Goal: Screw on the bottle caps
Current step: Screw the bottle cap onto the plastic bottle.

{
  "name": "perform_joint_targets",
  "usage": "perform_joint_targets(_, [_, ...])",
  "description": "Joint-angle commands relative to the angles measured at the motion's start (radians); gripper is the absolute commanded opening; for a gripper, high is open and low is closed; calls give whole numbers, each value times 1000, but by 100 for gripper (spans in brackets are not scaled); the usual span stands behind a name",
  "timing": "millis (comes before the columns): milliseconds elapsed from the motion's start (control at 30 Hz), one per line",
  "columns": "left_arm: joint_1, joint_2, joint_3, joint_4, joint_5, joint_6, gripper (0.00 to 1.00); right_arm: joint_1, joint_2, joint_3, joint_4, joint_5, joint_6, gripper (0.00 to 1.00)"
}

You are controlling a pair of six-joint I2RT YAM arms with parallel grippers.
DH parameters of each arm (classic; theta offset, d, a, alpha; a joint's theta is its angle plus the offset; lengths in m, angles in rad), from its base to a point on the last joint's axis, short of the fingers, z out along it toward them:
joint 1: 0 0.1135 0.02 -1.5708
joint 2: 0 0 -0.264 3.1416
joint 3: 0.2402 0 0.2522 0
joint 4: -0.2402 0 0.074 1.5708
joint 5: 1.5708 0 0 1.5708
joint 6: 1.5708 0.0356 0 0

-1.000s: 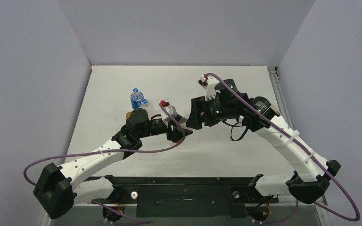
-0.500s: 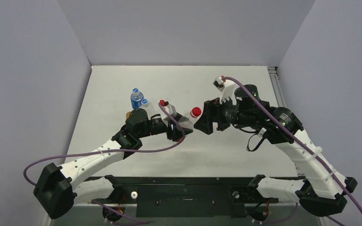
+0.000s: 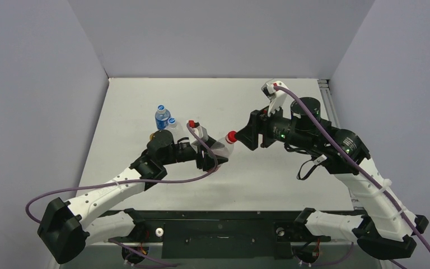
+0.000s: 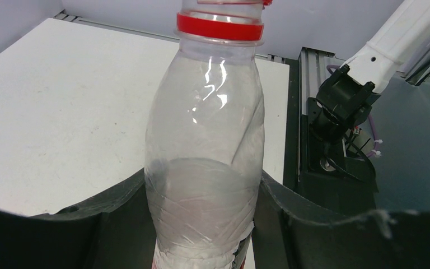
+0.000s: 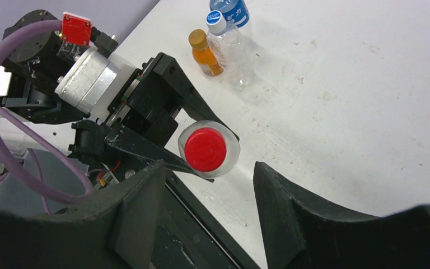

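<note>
From above, you see the left gripper clenched on a clear bottle, which it holds tilted over the middle of the worktop with its neck toward the right arm. The red cap sits on that neck, and the right gripper stands just beside it, facing it end-on. Behind the left arm, three other bottles stand close together. A blue-labelled bottle wears a blue-and-white cap. Just beside it is a second blue-and-white cap, and an orange-gold cap shows at the edge of the arm. In the left wrist view, the clear bottle fills the middle, pinched at its lower body between the two dark fingers. You can see the red ring at its neck, but the top edge cuts off all but a sliver of the cap. In the right wrist view, you look straight onto the red cap, with the bottle's clear shoulder showing round it. The right gripper is released. Its fingers stand well apart, the cap lies ahead of the gap between them, and neither finger touches it. Farther off on the worktop stand the orange bottle under its orange-gold cap, a small clear bottle under a blue-and-white cap, and the blue-labelled bottle at the top edge.
</note>
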Motion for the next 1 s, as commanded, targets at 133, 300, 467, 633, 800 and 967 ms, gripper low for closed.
perform_joint_targets(133, [-1,-44,5,-15,18,-1,0,27,32,46,61,30,-23,56])
perform_joint_targets(300, [0,-39,8,-12,18,-3,0,67,54,51,31,76,-32,56])
perform_joint_targets(467, [-1,-35,15,-12,21,-4,0,89,67,50,12,123,-32,55])
perform_joint_targets(633, [0,-35,18,-16,21,-2,0,98,72,56,9,134,-30,53])
perform_joint_targets(800, [0,-34,19,-17,20,-1,0,107,81,59,4,142,-30,49])
perform_joint_targets(967, [-1,-29,21,-17,21,-1,0,118,88,61,3,143,-27,48])
